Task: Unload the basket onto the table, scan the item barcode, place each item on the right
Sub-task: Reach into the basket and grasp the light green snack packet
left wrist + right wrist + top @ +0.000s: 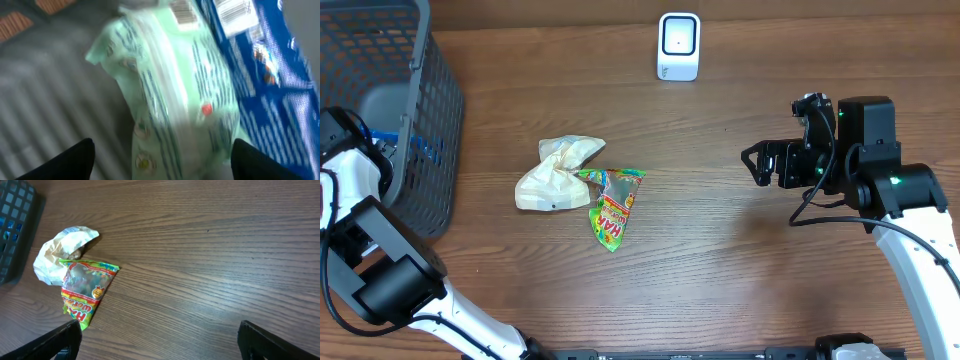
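In the left wrist view a pale green packet (170,95) with blue print fills the middle, blurred, with a barcode (186,12) near its top end. A blue packet (272,65) with a white barcode label lies beside it on the right. My left gripper (162,150) is open, its dark fingertips (75,162) spread to either side of the green packet's lower end, gripping nothing. The white scanner (679,46) stands at the table's back. My right gripper (755,165) hangs open over bare wood on the right, holding nothing.
A dark mesh basket (420,110) fills the left side, and my left arm reaches into it. A crumpled cream packet (555,172) and a colourful gummy bag (612,205) lie mid-table, left of my right gripper.
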`<move>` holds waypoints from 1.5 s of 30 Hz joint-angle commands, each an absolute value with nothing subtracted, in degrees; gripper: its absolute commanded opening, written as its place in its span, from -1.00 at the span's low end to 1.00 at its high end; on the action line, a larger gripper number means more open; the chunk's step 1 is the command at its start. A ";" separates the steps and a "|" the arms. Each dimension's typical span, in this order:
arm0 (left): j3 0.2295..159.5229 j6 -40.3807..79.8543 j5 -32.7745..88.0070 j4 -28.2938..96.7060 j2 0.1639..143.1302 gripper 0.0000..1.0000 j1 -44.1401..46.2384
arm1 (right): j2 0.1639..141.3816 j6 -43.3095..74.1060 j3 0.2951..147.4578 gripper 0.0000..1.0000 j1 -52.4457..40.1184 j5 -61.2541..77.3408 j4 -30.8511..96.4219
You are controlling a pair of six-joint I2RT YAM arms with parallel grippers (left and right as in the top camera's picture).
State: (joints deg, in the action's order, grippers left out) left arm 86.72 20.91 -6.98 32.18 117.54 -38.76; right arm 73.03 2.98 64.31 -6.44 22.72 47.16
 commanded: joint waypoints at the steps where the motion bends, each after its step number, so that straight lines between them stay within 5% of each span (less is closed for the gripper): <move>1: 85.08 22.35 -9.41 29.28 117.01 0.57 -38.98 | 72.79 3.01 65.63 1.00 -6.74 23.24 46.94; 8: 80.68 22.35 -8.73 20.47 117.01 0.58 -38.94 | 72.79 3.01 65.63 1.00 -6.74 23.24 47.00; 15: 74.54 22.33 -8.32 15.57 117.01 0.34 -38.87 | 72.79 3.01 65.63 1.00 -6.74 23.24 47.03; 18: 73.65 22.33 -8.23 15.70 117.01 -0.45 -38.85 | 72.79 3.01 65.63 1.00 -6.74 23.24 47.03; 21: 73.78 22.33 -7.11 16.23 116.81 -0.89 -38.85 | 72.79 3.01 65.63 1.00 -6.74 23.24 46.98; 40: 105.08 17.72 0.14 52.73 97.91 -0.92 -35.27 | 72.79 3.01 65.63 1.00 -6.74 23.24 47.03; 45: 112.77 12.14 9.87 62.76 92.31 -0.92 -31.59 | 72.79 3.01 65.63 1.00 -6.74 23.24 47.05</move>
State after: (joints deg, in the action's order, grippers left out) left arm 109.08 17.37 2.31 59.31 96.38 -34.11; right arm 73.03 2.98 64.31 -6.44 22.72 47.20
